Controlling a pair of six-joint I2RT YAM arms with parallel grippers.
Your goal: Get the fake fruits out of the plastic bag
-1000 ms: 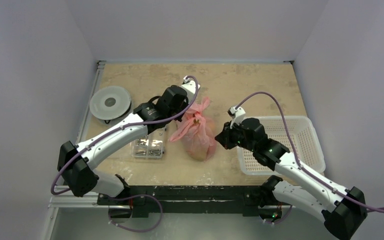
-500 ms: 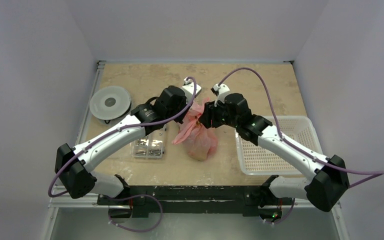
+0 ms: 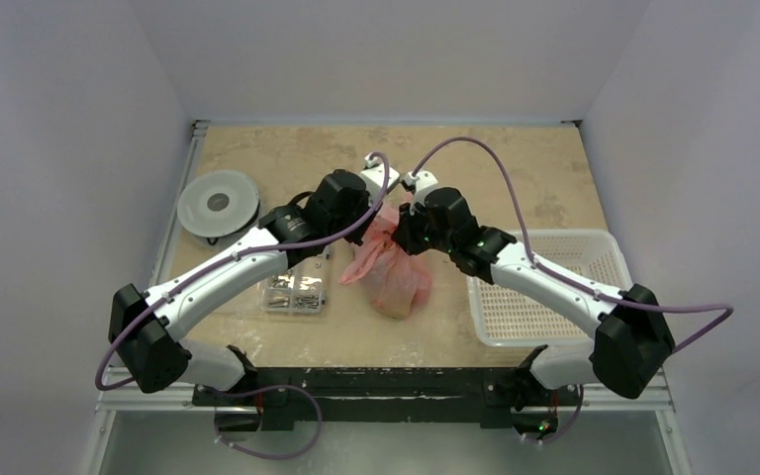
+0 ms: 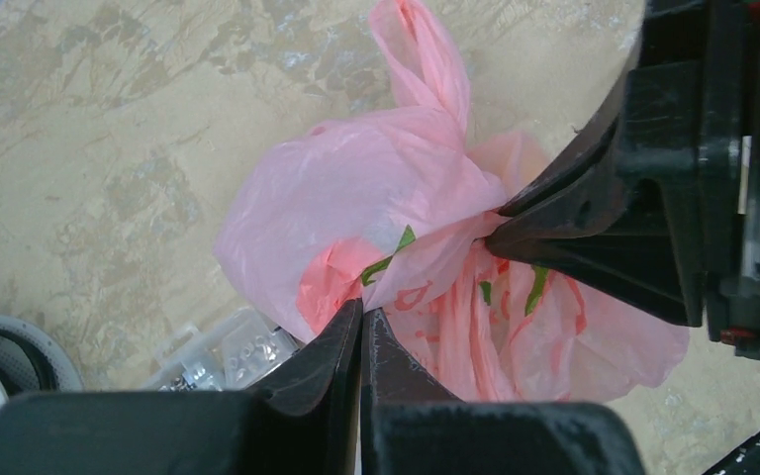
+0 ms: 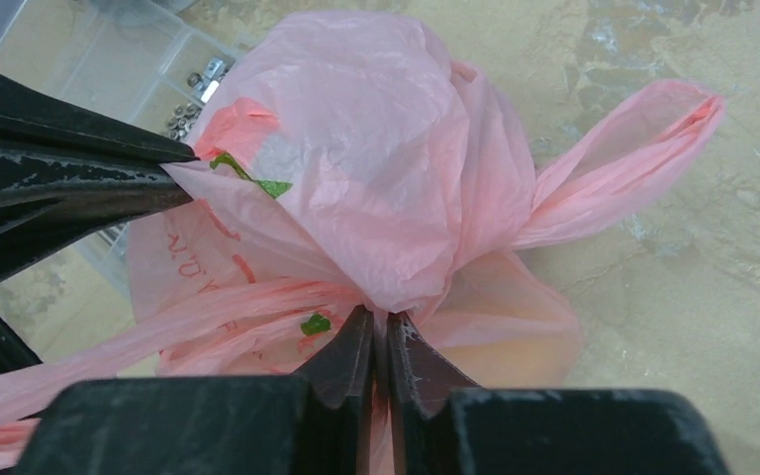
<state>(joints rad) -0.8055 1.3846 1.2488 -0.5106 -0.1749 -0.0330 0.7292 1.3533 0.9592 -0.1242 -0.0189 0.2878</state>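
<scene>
The pink plastic bag (image 3: 393,267) lies mid-table, bunched at its far end. My left gripper (image 3: 374,213) is shut on the bag's plastic at the left of the mouth; in the left wrist view (image 4: 361,315) the film is pinched between its tips. My right gripper (image 3: 403,226) is shut on the bag's plastic at the right of the mouth, shown in the right wrist view (image 5: 378,319). The two grippers face each other across the bag (image 4: 376,213) (image 5: 376,178). A yellowish shape shows faintly through the plastic (image 5: 515,361). The fruits are otherwise hidden inside.
A clear box of small metal parts (image 3: 295,293) sits just left of the bag. A white perforated basket (image 3: 554,297) stands at the right. A round grey disc (image 3: 219,203) lies at the far left.
My right arm has swung left from the basket to the bag's mouth and shut on the plastic. My left gripper has stayed on the bag.
</scene>
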